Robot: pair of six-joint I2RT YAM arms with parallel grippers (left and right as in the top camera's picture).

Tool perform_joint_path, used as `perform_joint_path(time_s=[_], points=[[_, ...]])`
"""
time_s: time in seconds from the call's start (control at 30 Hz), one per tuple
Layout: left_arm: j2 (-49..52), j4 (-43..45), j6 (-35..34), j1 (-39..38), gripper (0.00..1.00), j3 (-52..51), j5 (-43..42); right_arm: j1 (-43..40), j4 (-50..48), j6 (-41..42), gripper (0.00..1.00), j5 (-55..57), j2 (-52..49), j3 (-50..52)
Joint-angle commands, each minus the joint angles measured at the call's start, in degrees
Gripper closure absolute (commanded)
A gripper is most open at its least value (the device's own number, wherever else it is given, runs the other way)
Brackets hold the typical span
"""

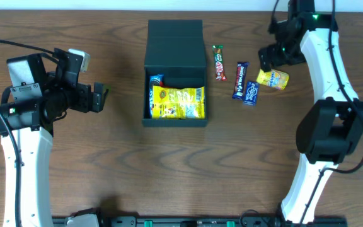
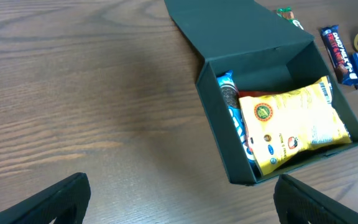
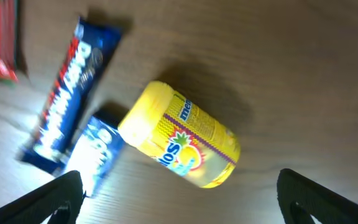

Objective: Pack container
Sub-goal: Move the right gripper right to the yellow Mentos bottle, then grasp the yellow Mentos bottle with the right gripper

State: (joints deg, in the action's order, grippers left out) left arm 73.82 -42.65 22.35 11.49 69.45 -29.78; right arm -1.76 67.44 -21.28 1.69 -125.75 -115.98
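Observation:
The matte dark green container (image 1: 175, 50) sits open at table centre, lid flap lying flat behind it. It holds a yellow snack packet (image 1: 178, 102) and a blue packet (image 1: 155, 81). It also shows in the left wrist view (image 2: 216, 118). A yellow Mentos tub (image 1: 274, 79) lies on its side right of the box, also in the right wrist view (image 3: 179, 137). My right gripper (image 3: 179, 199) is open and empty, hovering just above the tub. My left gripper (image 2: 179, 199) is open and empty, left of the box.
Right of the box lie a red KitKat bar (image 1: 218, 62), a long dark blue bar (image 1: 239, 80) and a small blue packet (image 1: 251, 93). The blue bar (image 3: 67, 99) and small packet (image 3: 95, 152) lie close left of the tub.

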Motion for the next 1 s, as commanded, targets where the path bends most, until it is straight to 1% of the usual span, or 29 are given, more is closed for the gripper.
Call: perform_joint_path(time_s=[0.0,0.13,0.27,0.43,0.6,0.77,0.97], points=[[-0.44,-0.17,0.37,0.17,0.05,0.17,-0.04,-0.22,-1.57,-15.45,0.03,4.04,-0.20,1.53],[-0.44,-0.22,0.37,0.17,0.05,0.17,-0.04,-0.72,-3.19,-20.15,0.01,4.92,-0.20,2.62],[-0.44,-0.22,0.37,0.17,0.05,0.17,-0.02,-0.96,-3.58,-22.16,0.01,4.87,-0.26,4.15],[-0.44,-0.20,0.37,0.17,0.05,0.17,-0.04,-0.96,-4.94,-26.23,0.02,5.20,-0.26,8.94],[-0.44,-0.20,0.35,0.17,0.05,0.17,-0.04,-1.25,-10.43,-26.16,0.03,9.16,-0.26,12.66],[-0.44,-0.24,0.31,0.17,0.05,0.17,-0.04,-2.29,-14.75,-26.16,0.03,8.76,-0.26,14.64],[-0.44,-0.24,0.33,0.17,0.05,0.17,-0.04,-3.17,-17.27,-26.16,0.05,7.76,-0.26,16.74]])
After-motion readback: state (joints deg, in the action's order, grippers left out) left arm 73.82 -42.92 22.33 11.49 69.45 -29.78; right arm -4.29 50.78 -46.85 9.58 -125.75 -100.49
